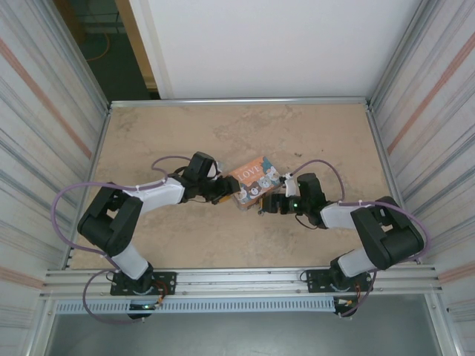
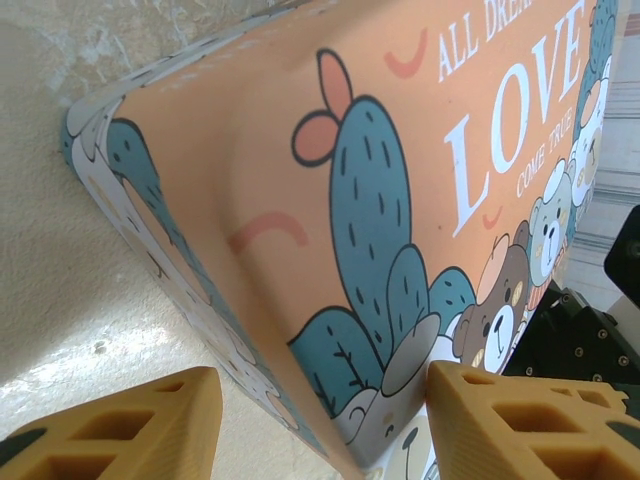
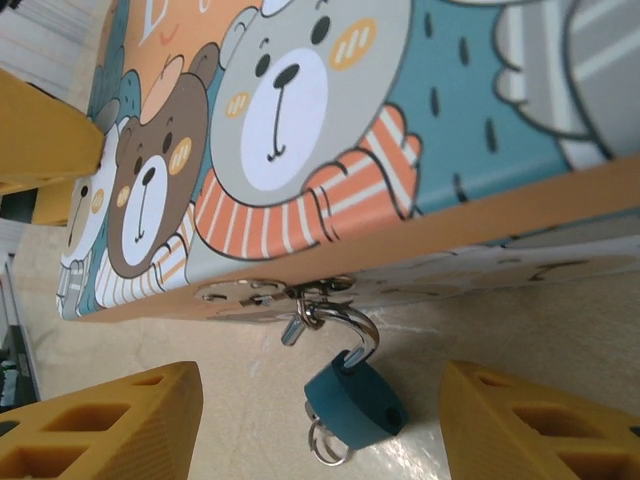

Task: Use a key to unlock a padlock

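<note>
Worktop [image 1: 223, 133] carried the picture box [image 1: 254, 179] at centre, with one arm at each end of it. Left tool [image 1: 221, 190] stood about half open astride a lower corner of the box. One of its fingers [image 2: 500, 420] appeared to touch the printed face and the other sat just beside the side wall; whether they actually clamped the box could not be told. Right tool [image 1: 273, 205] stood wide open and held nothing, its fingers [image 3: 110, 425] low on either side of the padlock [image 3: 357, 402] and clear of it. Padlock hung from the box's front hasp [image 3: 245, 292] by its shackle [image 3: 358, 325], teal body down near the worktop, shackle open. Small silvery rings [image 3: 325, 445] showed under the body; no key could be made out. Judgement: step in hand was the approach to the lock, with unlocking already done. Next move would call for a gentle pinch on the small body to steady it, box kept from sliding.
</note>
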Robot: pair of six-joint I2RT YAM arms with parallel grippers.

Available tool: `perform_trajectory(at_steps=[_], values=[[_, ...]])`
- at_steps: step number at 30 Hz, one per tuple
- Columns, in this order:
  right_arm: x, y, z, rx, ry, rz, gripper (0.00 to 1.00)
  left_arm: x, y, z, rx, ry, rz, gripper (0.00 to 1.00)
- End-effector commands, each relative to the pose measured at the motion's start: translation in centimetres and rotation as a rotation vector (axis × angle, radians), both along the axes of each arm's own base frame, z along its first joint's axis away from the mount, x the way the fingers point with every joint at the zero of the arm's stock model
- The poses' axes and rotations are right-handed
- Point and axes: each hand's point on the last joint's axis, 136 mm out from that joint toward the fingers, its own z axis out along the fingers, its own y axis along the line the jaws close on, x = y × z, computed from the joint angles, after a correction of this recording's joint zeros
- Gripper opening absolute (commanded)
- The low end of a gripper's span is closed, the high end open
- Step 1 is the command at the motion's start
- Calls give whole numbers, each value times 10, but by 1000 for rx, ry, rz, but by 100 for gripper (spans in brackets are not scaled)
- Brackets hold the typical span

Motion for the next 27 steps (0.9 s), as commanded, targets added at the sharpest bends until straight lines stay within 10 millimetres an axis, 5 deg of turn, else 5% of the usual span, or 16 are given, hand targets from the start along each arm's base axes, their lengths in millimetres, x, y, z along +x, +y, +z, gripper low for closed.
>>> perform_trajectory(at_steps=[1,11,27], values=[[10,10,12,21,-56,25,62,-5,10,-2,24,8,9,56],[10,21,14,50,-65,69,60,-6,12,-2,21,10,15,56],[-1,20,12,44,-43,98,43,-8,14,0,20,4,22,56]])
